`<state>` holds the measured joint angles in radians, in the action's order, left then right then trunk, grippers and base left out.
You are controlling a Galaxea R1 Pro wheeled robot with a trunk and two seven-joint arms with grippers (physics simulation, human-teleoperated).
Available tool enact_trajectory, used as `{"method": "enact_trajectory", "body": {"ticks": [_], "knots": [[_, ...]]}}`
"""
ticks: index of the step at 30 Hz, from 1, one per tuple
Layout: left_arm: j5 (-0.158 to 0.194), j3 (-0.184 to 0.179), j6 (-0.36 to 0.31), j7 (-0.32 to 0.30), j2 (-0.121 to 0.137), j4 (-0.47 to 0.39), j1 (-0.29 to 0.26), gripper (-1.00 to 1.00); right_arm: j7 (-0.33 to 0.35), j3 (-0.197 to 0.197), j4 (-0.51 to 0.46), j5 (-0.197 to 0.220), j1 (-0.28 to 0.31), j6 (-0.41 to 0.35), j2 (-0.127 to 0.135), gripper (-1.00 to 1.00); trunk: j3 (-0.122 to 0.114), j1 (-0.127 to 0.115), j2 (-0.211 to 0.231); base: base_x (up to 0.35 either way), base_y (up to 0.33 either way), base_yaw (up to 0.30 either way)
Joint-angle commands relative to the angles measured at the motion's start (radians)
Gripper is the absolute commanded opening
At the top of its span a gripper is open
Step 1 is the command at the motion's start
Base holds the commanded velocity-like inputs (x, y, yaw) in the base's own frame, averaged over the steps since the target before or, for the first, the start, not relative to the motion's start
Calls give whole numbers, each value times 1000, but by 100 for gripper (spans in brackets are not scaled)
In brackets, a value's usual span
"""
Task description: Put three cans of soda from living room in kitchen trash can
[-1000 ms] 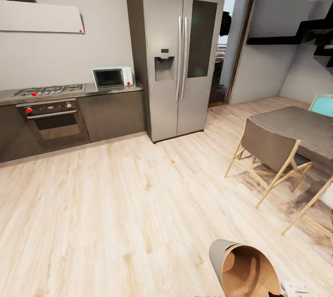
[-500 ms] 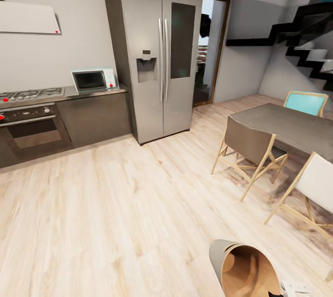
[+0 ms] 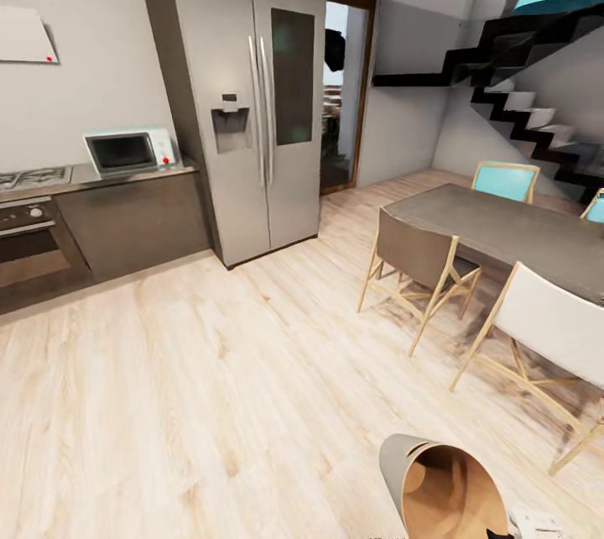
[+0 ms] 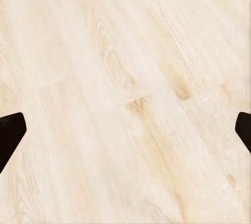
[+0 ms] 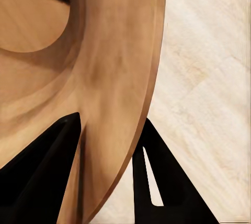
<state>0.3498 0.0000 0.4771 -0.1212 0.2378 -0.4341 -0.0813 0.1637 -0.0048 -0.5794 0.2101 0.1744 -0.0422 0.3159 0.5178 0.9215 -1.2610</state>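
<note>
The right gripper (image 5: 107,174) is clamped on the wall of the trash can (image 5: 104,77), one black finger inside its orange-brown interior and the other outside the rim. The left gripper (image 4: 125,130) is spread wide and holds nothing, its two dark fingertips (image 4: 9,132) far apart above the pale wood floor (image 4: 125,67). From the head camera the trash can (image 3: 445,489) sits tilted at the lower edge, with the steel fridge (image 3: 243,102) ahead and the grey dining table (image 3: 503,228) and chairs (image 3: 419,258) at the right.

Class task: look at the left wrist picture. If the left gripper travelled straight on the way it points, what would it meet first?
Most likely the pale wood floor. The left gripper has open jaws with nothing between them, though the distance is unclear.
</note>
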Motion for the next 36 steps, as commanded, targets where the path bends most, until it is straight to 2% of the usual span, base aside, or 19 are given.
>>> {"method": "enact_trajectory", "body": {"ticks": [1,15,36], "knots": [[0,0,0,0,0,0,0,100,0,-1,-2,3,0,0,0,-100,-1,0,0,0,0,-238],[-2,-2,0,1,0,0,0,100,0,-1,-1,3,0,0,0,-100,-8,0,0,17,-15,-238],[-5,-10,-1,5,0,11,0,100,0,1,-2,0,0,0,0,-100,-17,0,0,168,-224,-225]]}}
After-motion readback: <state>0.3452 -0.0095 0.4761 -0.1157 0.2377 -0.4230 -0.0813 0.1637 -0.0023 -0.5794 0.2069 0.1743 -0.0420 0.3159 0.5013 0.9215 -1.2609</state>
